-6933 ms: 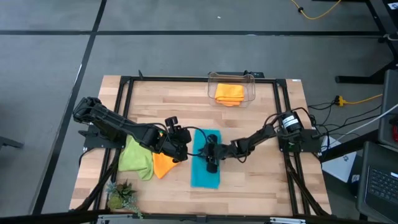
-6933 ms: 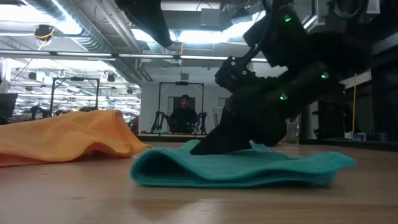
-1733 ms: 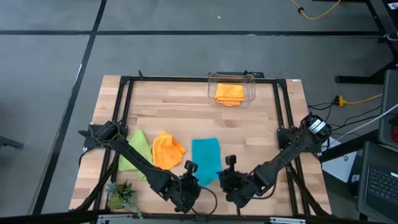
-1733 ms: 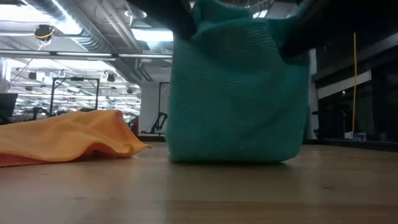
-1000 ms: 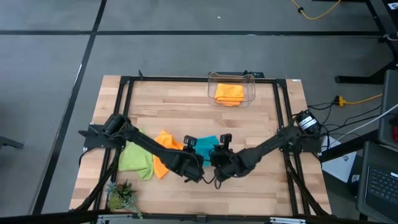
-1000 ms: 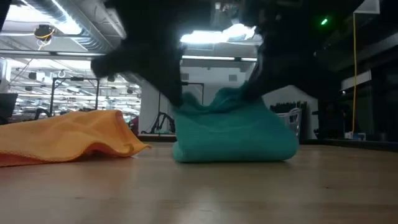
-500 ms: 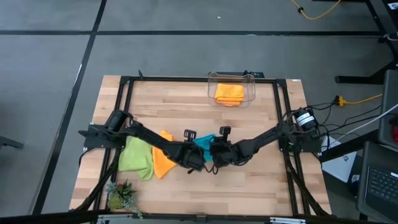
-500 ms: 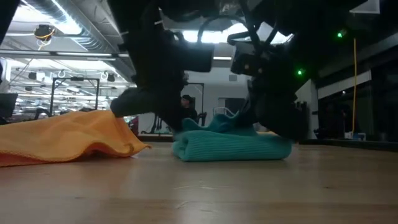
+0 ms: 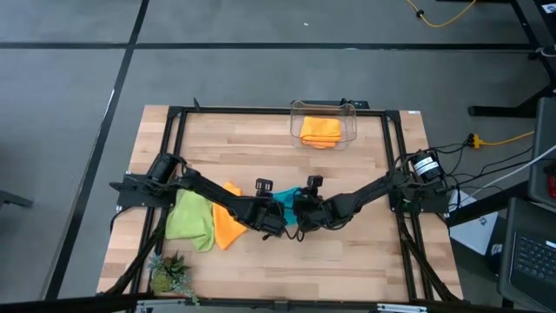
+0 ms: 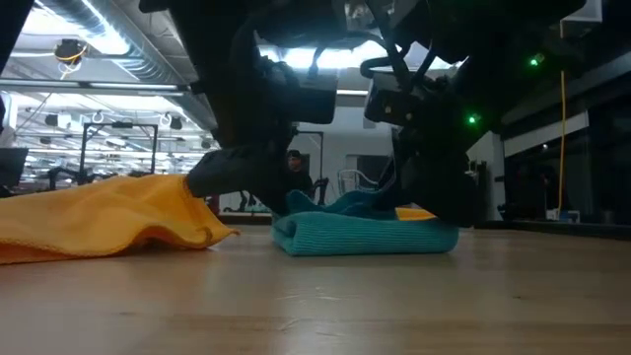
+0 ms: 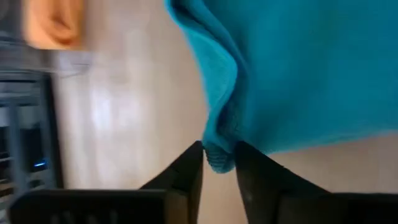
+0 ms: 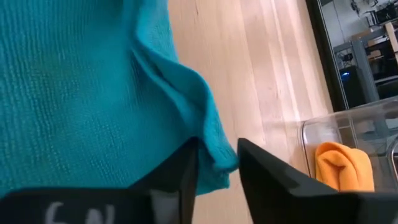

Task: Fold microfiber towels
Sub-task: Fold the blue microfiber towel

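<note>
Both grippers have come down a little lower since half a second ago, and the blue towel now lies flatter on the table. Before that, the 2 arms had lifted up its front edge and folded it back.

Now the blue towel sits folded in the middle of the table, between the 2 arms. The left gripper pinches 1 corner of it. Its 2 dark fingers are close together with the blue cloth squeezed between them. The right gripper pinches another corner of the same towel in the same way, fingers close with cloth in the gap.

From above, the left gripper and the right gripper are side by side, almost touching, right on top of the blue towel.

An orange towel lies just to the left of them, bunched up. A green towel lies beside it, farther left. Another orange towel sits folded inside a clear box at the back of the table. A small plant stands at the front left corner.
</note>
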Tool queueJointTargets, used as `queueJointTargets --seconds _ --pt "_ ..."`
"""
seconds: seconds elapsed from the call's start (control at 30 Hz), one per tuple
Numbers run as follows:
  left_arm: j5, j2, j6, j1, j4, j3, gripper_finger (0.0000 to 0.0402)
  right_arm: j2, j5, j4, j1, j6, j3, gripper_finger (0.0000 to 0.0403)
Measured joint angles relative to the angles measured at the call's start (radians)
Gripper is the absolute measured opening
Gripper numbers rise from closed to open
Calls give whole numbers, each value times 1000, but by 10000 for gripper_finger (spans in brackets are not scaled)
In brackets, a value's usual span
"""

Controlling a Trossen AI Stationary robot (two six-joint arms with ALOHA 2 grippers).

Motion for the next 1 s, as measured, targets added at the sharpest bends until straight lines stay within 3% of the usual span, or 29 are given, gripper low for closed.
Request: queueJointTargets --seconds 0.17,0.37,0.53,0.63,0.83,1.0 --pt "-113 0 0 1 -19 11 134 -1 96 2 0 -4 0 152" --pt "-121 0 -27 -13 -90 55 162 -35 127 -7 11 -34 1 169" --pt "-108 0 -200 -47 -274 130 163 -104 151 -38 48 -2 1 170" --pt "-73 0 -343 -76 -414 185 162 -144 98 -47 68 86 2 171" --pt "-36 0 -549 -150 -649 287 161 -150 -160 10 43 313 -1 171" --pt "-35 0 -659 -206 -764 334 161 -83 -195 53 5 334 -3 171"
